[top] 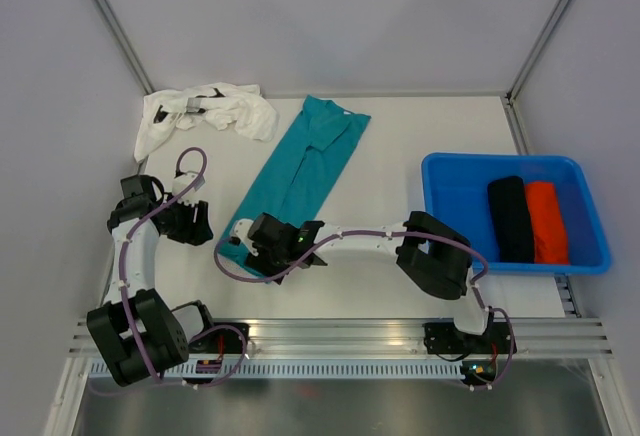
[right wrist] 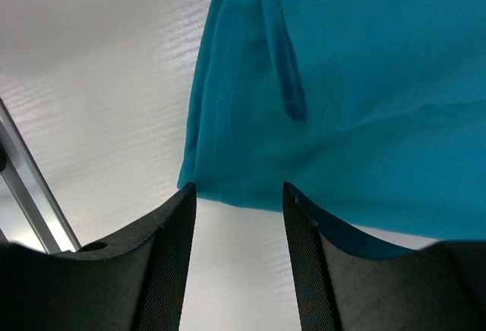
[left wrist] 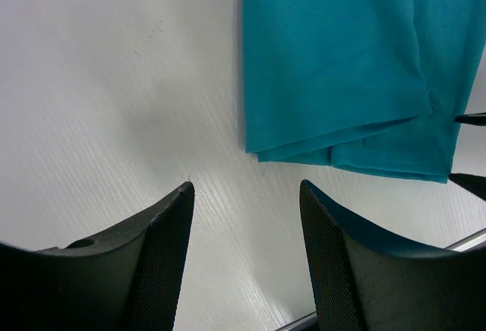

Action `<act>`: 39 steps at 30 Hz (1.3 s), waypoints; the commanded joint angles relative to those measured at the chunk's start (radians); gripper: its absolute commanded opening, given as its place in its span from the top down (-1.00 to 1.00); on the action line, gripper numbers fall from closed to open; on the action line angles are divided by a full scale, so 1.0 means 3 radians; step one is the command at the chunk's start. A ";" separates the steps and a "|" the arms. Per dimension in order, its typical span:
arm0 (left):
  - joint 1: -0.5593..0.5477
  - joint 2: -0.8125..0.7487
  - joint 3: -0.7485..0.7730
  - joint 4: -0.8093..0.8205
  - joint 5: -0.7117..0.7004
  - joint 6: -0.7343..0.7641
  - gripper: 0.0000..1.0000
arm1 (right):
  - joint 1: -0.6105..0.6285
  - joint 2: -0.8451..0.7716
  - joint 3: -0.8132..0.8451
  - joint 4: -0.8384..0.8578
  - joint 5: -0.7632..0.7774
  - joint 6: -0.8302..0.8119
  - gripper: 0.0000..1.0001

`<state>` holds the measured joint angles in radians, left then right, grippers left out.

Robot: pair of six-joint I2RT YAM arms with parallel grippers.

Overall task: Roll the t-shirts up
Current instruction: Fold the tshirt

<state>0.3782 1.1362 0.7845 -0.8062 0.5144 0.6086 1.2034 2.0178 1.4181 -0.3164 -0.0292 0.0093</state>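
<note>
From above you lose the near hem of the folded teal cloth t-shirt [top: 305, 161] under the right gripper [top: 246, 246]. Both wrist views crop it top and right.

The teal shirt [right wrist: 342, 118] is seen laid on the white table [right wrist: 99, 80], its folded edge just beyond the right gripper [right wrist: 238, 194], whose jaws are parted over bare tabletop. A rail [right wrist: 30, 187] is seen at left.
</note>
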 commanded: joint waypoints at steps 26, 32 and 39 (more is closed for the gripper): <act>0.0023 0.0048 0.0090 0.0116 0.0044 0.0006 -0.27 | 0.0284 0.0862 0.1404 -0.1646 0.0732 0.0654 0.87; 0.0023 0.0042 0.0075 0.0054 0.0121 0.0093 -0.27 | 0.0263 0.0377 0.0543 -0.1334 0.0542 0.0536 0.99; -0.0074 -0.0100 0.0054 -0.0028 0.0688 0.0246 -0.26 | 0.0269 -0.0885 -0.1105 -0.0481 0.0225 0.0562 0.98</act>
<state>0.3752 1.1461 0.7845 -0.8101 0.5968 0.6315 1.2827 1.8816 1.2236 -0.5713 0.0914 0.1791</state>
